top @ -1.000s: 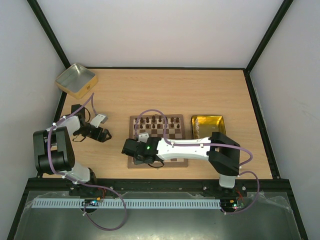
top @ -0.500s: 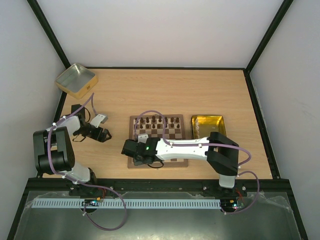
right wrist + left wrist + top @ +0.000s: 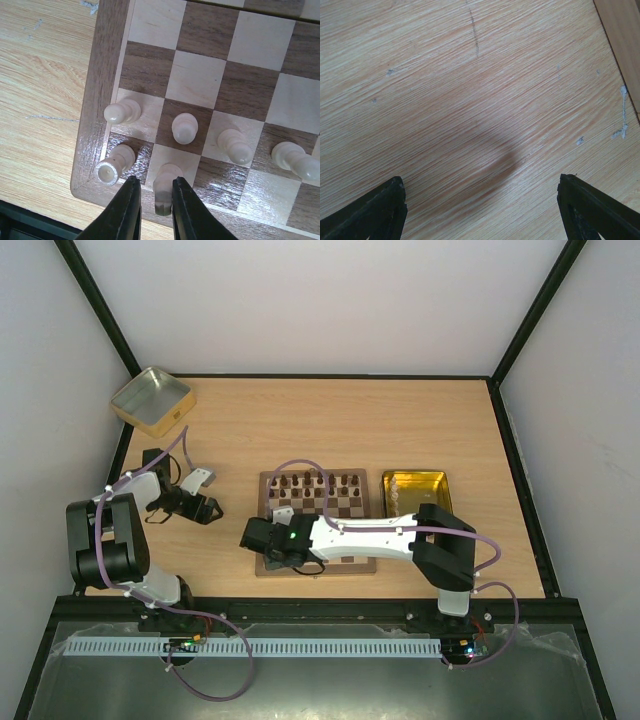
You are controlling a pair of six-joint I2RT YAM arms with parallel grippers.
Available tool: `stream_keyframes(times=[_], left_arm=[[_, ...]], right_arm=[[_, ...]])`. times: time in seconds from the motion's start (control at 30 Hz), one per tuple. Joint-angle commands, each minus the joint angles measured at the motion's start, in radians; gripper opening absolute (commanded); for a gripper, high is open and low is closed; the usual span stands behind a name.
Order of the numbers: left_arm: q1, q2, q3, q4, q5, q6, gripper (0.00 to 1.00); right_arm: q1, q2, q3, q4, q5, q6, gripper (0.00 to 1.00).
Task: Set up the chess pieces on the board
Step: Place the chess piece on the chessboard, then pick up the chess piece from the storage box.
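Far left, a gold tin (image 3: 150,400) sits at the table's (image 3: 300,420) back corner, out of the way. Nearer, we see the left gripper (image 3: 206,496) parked low over bare wood, well apart from the board (image 3: 92,125). Its fingers (image 3: 375,210) are spread wide with nothing between them, and we judge it is simply keeping clear of the working arm.

Moving right, the right gripper (image 3: 155,186) reaches across to the board's near left corner. Its fingers stand slightly parted on either side of a white piece (image 3: 164,192) in the back row. A sliver of light square shows beside one finger, so we read this as a loose straddle and not a pinch. The piece sits beside the corner rook (image 3: 114,165), with four pawns (image 3: 184,127) lined up one row ahead. That order suggests the white side is being filled outward from the corner.

The dark pieces (image 3: 315,483) already line the far rows. Further right, a second gold tin (image 3: 415,490) lies just beside the board, likely the supply.
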Motion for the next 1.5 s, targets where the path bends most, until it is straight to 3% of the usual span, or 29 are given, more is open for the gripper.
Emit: stream_keyframes(times=[0.0, 0.4, 0.7, 0.87, 1.07, 1.23, 1.47], left_arm=[[0.01, 0.021, -0.035, -0.064, -0.056, 0.001, 0.83], [0.012, 0.008, -0.039, -0.059, -0.062, -0.004, 0.83], [0.012, 0.03, -0.035, -0.06, -0.063, -0.003, 0.83], [0.009, 0.026, -0.038, -0.055, -0.071, -0.007, 0.83], [0.009, 0.027, -0.039, -0.055, -0.07, -0.008, 0.83], [0.008, 0.037, -0.035, -0.06, -0.066, -0.003, 0.83], [0.006, 0.055, -0.031, -0.066, -0.059, 0.003, 0.83]], right_arm=[[0.007, 0.007, 0.033, -0.035, 0.04, 0.0, 0.18], [-0.044, -0.18, 0.031, -0.199, 0.225, 0.007, 0.22], [-0.462, -0.445, -0.232, -0.066, 0.294, -0.123, 0.22], [-0.672, -0.421, -0.263, 0.028, 0.282, -0.225, 0.22], [-0.836, -0.375, -0.312, 0.148, 0.199, -0.265, 0.22], [-0.915, -0.32, -0.35, 0.218, 0.091, -0.289, 0.21], [-0.94, -0.28, -0.387, 0.28, 0.063, -0.314, 0.21]])
